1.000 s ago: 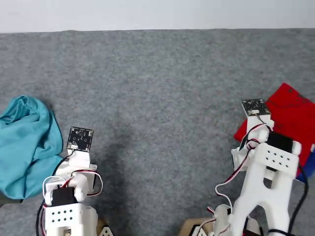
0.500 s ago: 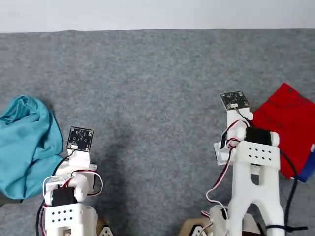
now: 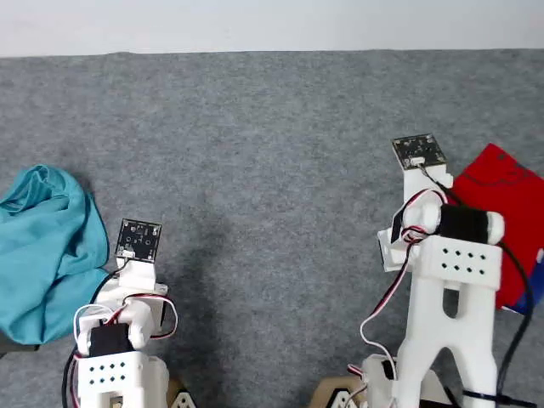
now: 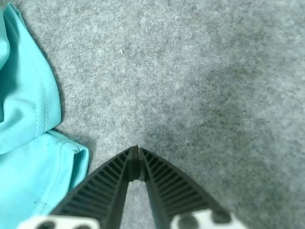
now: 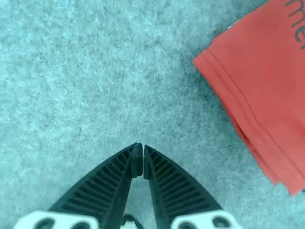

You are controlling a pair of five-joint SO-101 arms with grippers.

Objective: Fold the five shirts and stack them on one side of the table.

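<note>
A crumpled teal shirt [image 3: 41,251] lies at the table's left edge, and its hem [image 4: 28,143] reaches close beside my left gripper [image 4: 138,152], which is shut and empty over the grey mat. A folded red shirt [image 3: 501,208] lies at the right edge on top of a blue one whose corner [image 3: 535,259] peeks out. The red shirt's corner [image 5: 257,81] sits a short way from my right gripper [image 5: 139,149], also shut with nothing in it. In the high view the left arm [image 3: 119,340] stands at the front left and the right arm [image 3: 442,263] at the front right.
Grey felt mat [image 3: 272,153] covers the table, with a white wall strip [image 3: 272,25] along the far edge. Open mat stretches between the two arms and toward the back.
The right arm has swung left off the red shirt, then edged slightly back toward it and farther out. The left arm and the teal shirt have not moved.
</note>
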